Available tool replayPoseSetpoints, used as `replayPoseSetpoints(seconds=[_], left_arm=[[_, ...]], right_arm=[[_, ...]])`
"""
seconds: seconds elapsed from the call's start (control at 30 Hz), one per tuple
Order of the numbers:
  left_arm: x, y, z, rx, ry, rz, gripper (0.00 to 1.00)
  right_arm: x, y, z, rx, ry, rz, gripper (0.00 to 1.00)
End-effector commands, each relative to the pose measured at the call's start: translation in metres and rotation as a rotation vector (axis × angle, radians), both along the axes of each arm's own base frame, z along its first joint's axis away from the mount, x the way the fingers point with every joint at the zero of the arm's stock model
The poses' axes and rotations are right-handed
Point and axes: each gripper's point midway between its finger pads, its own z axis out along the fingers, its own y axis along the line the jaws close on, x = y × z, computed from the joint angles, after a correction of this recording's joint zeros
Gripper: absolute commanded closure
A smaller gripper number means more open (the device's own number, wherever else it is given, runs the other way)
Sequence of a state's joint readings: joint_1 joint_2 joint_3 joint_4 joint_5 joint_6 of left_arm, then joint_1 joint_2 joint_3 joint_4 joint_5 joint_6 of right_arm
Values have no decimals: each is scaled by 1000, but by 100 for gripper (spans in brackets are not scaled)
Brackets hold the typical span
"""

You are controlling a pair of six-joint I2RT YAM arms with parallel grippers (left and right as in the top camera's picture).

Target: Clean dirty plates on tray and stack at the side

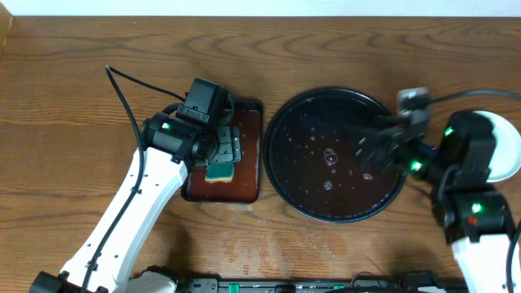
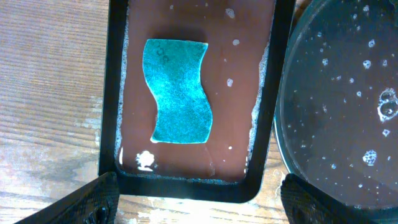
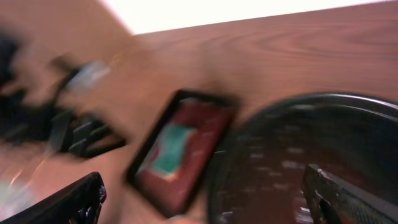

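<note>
Shows L gripper (image 2: 199,205) spread wide above sponge (image 2: 179,93) in small brown tray (image 2: 239,118); R gripper (image 3: 205,196) likewise agape, holding nothing, over wet black tray (image 1: 305,167), wrist pic blurred. Finds plates (image 1: 510,156) at bench's (image 1: 65,98) R edge, mostly hidden behind R arm (image 1: 476,212); count unclear.

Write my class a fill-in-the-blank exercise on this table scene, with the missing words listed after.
1. The teal sponge lies in a reddish-brown tray of ____ shape.
2. The large round tray is coloured ____.
3. The plate at the overhead view's right edge is coloured ____.
4. The left gripper and the right gripper both stand ____.
Missing words: rectangular, black, white, open.
</note>
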State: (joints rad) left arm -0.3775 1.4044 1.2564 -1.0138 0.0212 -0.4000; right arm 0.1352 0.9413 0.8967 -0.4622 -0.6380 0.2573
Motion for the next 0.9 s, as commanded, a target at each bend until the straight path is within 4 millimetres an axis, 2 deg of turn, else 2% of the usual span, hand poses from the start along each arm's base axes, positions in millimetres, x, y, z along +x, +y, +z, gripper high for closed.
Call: replayPoseSetpoints(seconds=[0.0,0.07,0.17,0.37,0.53,0.6,0.7,0.87], left_arm=[[2,0,4,-1,-9,5,16],[2,0,4,-2,-9,5,16],[2,0,4,-2,-9,5,16],[2,0,4,-2,-9,5,16],[2,0,4,-2,-9,5,16],[2,0,4,-2,-9,5,16],[2,0,4,-2,-9,5,16],[2,0,4,-2,-9,5,16]], right_arm=[[-28,34,16,-6,-64,142,1],[-32,38,14,-67,-120,169,1],[-24,27,12,-189,-211,127,1],[-14,-12,5,-385,-280,-19,1],[-25,-58,0,-486,-365,-243,1],[-34,-70,-9,-487,-392,-293,1],[-47,-82,-32,-475,-413,-337,1],[-61,-94,-69,-467,-448,-386,1]])
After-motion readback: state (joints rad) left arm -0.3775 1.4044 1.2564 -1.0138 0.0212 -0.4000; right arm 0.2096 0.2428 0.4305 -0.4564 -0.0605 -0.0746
